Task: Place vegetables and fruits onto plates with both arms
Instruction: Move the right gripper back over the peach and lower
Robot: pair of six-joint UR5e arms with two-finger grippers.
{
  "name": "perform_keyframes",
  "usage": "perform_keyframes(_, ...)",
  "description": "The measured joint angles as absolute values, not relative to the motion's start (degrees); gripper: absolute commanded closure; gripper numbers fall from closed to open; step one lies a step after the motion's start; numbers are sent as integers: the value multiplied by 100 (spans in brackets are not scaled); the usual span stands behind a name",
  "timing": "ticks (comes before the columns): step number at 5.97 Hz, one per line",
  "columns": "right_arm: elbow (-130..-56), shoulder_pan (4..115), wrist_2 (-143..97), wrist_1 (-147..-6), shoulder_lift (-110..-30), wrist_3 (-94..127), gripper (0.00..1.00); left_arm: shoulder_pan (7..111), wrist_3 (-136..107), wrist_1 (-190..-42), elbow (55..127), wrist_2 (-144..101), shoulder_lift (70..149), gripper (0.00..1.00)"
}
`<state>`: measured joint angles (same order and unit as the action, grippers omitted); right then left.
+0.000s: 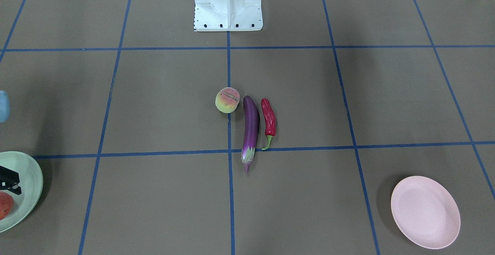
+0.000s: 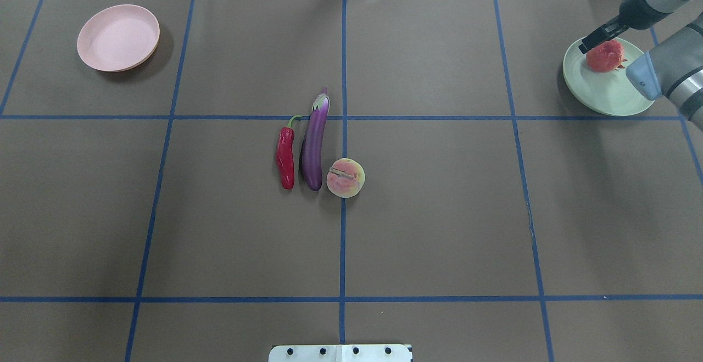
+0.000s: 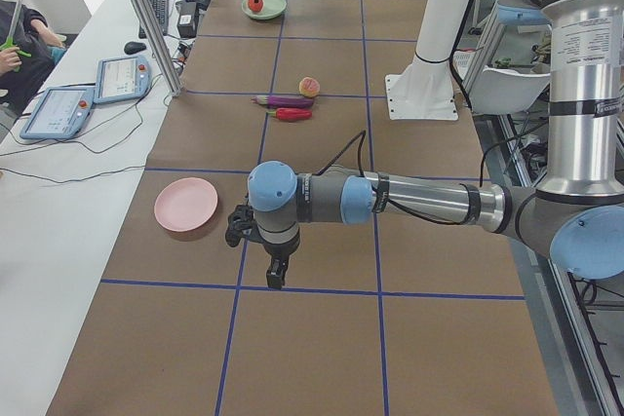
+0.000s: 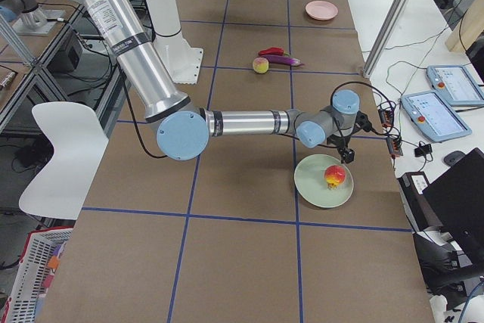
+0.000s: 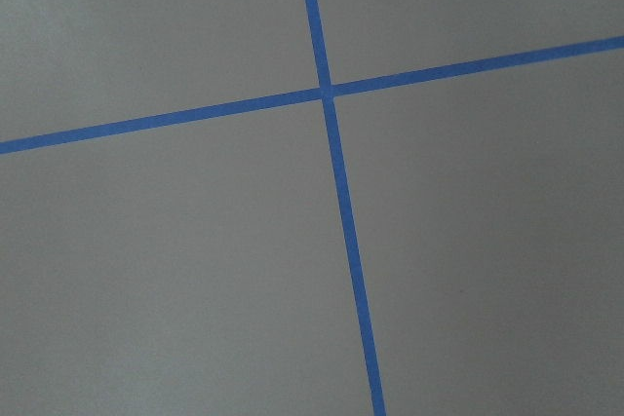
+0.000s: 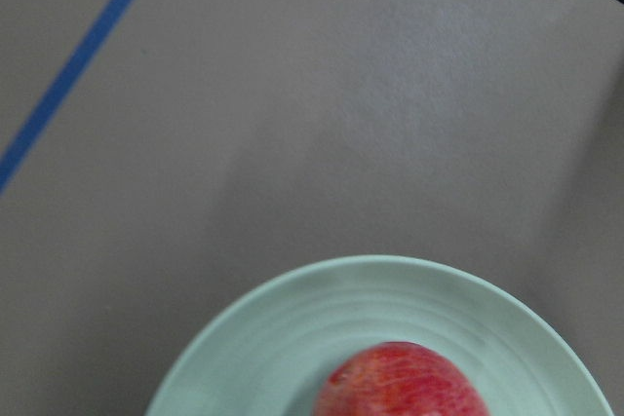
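Looking down on the brown paper-covered worktop [image 2: 439,230] with its blue tape grid, I find three of the task's things lying together at its middle. The long glossy purple eggplant [image 2: 314,148] lies with its pale cap toward the far edge. The shorter wrinkled red chili pepper [image 2: 285,157] lies alongside it on the side of the left end. Its green stem also points toward the far edge, and a thin gap separates the two bodies. The round yellow-green peach with a pink blush [image 2: 345,177] sits just beside the eggplant's blunt end, on the side of the right end.

The round pale mint-green plastic plate [image 2: 604,95] is at the far right corner, and the round mottled red-orange fruit [image 2: 604,55] rests on it. My right pincer [image 2: 589,44] hangs above that plate, close to the fruit. Its fingers are apart. The right wrist view shows the fruit on the plate and none of the fingers.

The oval pale pink plastic plate [image 2: 118,37] is at the far left corner. My left pincer [image 3: 277,278] points down above the worktop near the left end, apart from the pink plate and nearer that end than the plate is. It appears only in the side view, and its fingers are apart.
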<state>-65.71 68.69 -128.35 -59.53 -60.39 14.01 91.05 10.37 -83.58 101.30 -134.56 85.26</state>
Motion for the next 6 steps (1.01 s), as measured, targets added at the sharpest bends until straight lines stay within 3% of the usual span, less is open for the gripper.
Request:
perform_keyframes(2, -7935, 5774, -12392, -7120, -5397, 3631, 4, 9099, 1031, -8352, 10121, -13456, 8526, 0)
perform_keyframes(3, -8224, 5027, -11778, -7791, -4828, 4485, 4, 9080, 1031, -8351, 10104, -13456, 8526, 0)
perform_keyframes(5, -8258, 3868, -10644, -9019, -3832, 5345, 4, 9035, 1030, -8352, 10084, -13456, 8525, 0)
perform_keyframes(6, -8267, 3520, -10313, -9292, -3703, 5587, 4, 9030, 1029, -8356, 10082, -13456, 8525, 0)
